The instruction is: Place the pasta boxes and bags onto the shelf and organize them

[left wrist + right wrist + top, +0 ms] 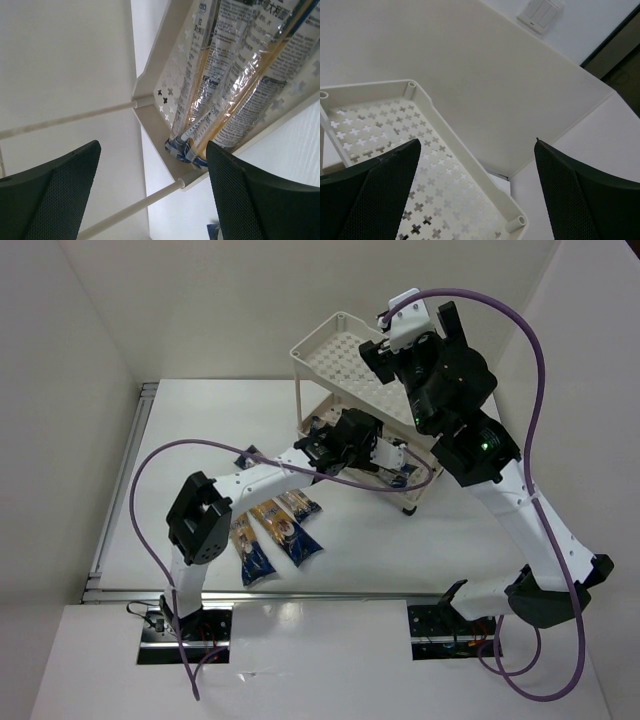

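- Left end effector [152,192]: fingers spread, holding nothing, just outside the lower tray [160,60] of the cart [330,345].
- At least two spaghetti packets [235,75] lie lengthwise in that tray, blue ends against the corner rim.
- Three loose packets [272,540] lie on the counter [200,440], beside the left arm.
- Right end effector [477,195]: spread, empty, above the bare top tray [380,130].
- Risk: a finger catches a corner post [75,117] on the way out. The cart has wheels, so it would likely roll or tip.
- Risk: the purple cable [535,390] hooks a post.
- Risk: slick film, so the packets could slide if the cart is knocked.
- Room: white counter, plain white walls, wall switch [540,14].
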You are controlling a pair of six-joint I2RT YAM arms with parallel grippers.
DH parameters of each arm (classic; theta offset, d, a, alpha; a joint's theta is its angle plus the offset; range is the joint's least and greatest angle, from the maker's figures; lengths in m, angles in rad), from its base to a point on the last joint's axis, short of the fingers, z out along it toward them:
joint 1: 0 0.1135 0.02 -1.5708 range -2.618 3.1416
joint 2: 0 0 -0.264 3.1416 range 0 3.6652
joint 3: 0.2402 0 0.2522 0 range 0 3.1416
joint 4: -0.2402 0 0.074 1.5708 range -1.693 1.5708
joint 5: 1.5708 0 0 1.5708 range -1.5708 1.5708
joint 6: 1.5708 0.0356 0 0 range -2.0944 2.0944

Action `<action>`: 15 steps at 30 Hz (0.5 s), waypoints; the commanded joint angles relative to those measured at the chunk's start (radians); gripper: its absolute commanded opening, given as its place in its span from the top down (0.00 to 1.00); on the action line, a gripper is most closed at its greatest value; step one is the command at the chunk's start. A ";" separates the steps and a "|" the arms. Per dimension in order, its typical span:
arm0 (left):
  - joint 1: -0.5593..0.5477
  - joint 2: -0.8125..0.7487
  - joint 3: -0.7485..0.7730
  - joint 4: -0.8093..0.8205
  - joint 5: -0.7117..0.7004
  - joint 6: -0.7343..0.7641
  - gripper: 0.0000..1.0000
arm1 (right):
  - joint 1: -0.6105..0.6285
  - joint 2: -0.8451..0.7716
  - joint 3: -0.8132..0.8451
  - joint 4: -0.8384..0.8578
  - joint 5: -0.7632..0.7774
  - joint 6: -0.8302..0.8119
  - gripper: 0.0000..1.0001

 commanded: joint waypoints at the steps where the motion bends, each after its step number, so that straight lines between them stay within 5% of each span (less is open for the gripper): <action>1: -0.006 0.048 0.108 -0.019 0.006 -0.094 0.07 | -0.006 -0.018 -0.015 0.008 -0.007 0.038 0.01; 11: 0.037 0.250 0.382 -0.136 0.061 -0.130 0.08 | -0.037 -0.028 -0.044 -0.010 0.003 0.038 0.01; 15: 0.037 0.235 0.372 -0.242 0.115 -0.149 0.08 | -0.037 -0.028 -0.044 -0.010 0.003 0.038 0.01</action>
